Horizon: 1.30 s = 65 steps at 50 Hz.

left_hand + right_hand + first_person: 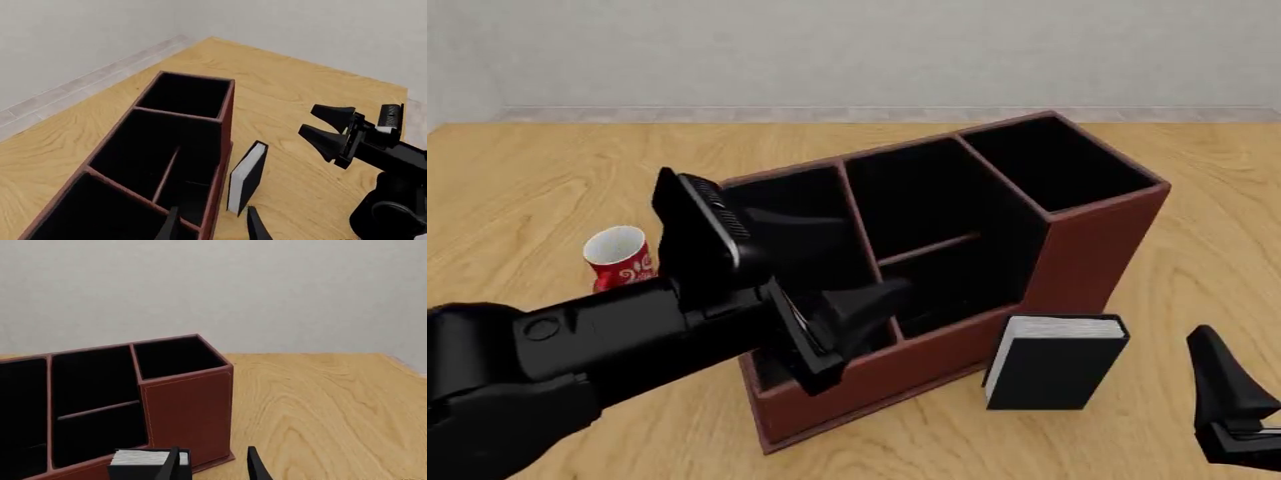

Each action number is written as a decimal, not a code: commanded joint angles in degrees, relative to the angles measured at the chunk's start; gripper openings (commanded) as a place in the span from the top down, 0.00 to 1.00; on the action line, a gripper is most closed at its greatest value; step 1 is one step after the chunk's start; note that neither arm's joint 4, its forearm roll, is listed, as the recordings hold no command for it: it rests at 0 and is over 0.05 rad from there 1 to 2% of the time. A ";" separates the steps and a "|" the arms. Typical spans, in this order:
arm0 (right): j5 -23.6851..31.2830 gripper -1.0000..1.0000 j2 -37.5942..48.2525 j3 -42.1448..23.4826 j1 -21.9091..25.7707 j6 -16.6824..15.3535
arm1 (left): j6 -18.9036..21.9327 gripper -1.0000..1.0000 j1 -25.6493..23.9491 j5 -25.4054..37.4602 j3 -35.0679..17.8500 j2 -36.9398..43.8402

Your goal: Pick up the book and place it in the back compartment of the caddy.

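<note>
The book [1054,362] stood upright on the bench [534,180], untouched, just beside the low front wall of the caddy [961,240], at about five o'clock from the box's middle in the front view. White page edges faced up and the plain black cover faced the camera. No part of the task had been done: the book had not been lifted, and the back compartment [928,205], the small black-lined cell behind the cross divider in the middle column, held nothing that could be seen.

The left tool [841,330] hung over the caddy's near left corner with its fingers spread apart and nothing between them. The right tool [1234,405] sat low at four o'clock from the book, apart from it, its fingers also parted and empty.

A red-and-white mug [621,258] stood at nine o'clock from the caddy, well apart. What was left, by my reading: close in on the book, grip it, raise it over the wall and lower it into the back cell.
</note>
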 commanded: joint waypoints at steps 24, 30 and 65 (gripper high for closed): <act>0.03 0.00 0.27 0.03 -0.06 0.32 | 2.78 0.00 -4.54 1.67 -8.58 12.29; 0.30 0.00 -0.58 0.00 -0.01 -0.26 | 3.91 0.00 -4.66 1.86 -9.52 14.02; 0.43 0.00 -0.68 -0.03 -0.03 -0.27 | 5.94 0.00 -5.79 4.62 -19.61 25.66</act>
